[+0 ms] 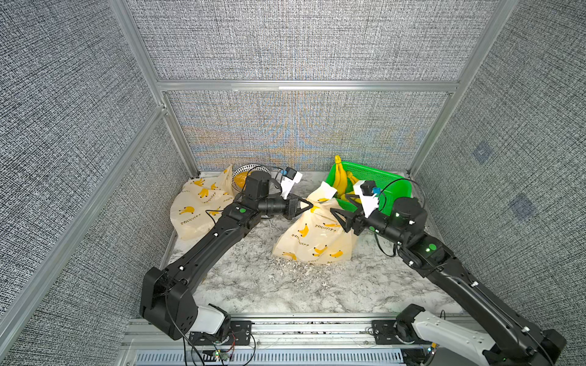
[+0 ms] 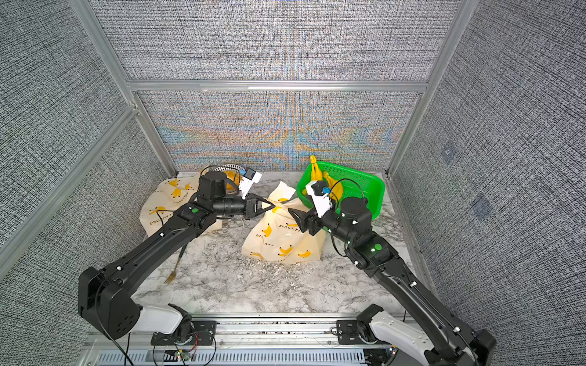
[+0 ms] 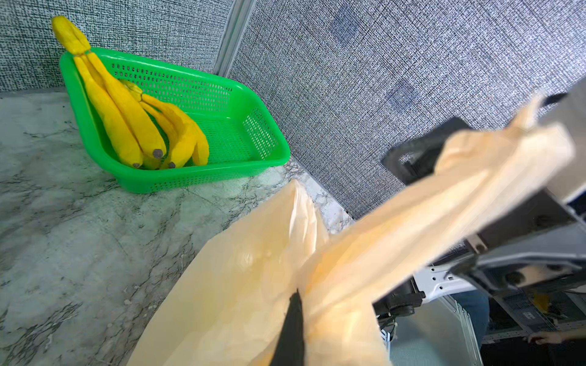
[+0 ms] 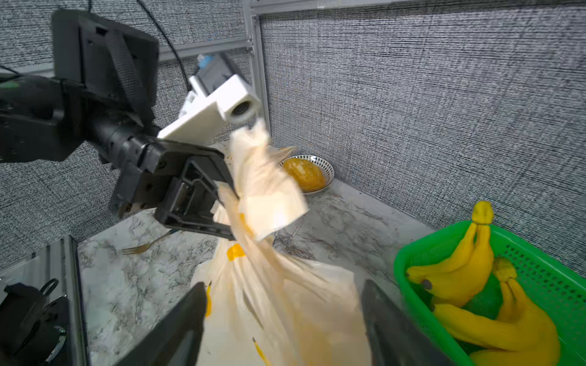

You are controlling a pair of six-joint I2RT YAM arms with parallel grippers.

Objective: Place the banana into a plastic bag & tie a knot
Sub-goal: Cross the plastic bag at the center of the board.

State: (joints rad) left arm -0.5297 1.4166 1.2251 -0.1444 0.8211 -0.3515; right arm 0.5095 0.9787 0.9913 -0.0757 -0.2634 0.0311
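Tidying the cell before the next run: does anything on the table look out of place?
Yes. A fork lies on the table beside the left arm, unrelated to the bagging, and pale shreds litter the marble around the central bag.

Both arms are matte black, boxy links: in a top view the left arm point(image 1: 206, 250) lies at 8 o'clock and the right arm point(image 1: 469, 285) at 4 o'clock. Each carries a glossy white shell point(image 1: 207, 318) near its base, a round green light point(image 1: 242, 210), small white studs point(image 1: 181, 268) and thin black cables point(image 1: 385, 250). White camera housings point(image 1: 367, 199) top the left gripper point(image 1: 310, 207) and the right gripper point(image 1: 338, 202), whose fingers are black triangular frames.
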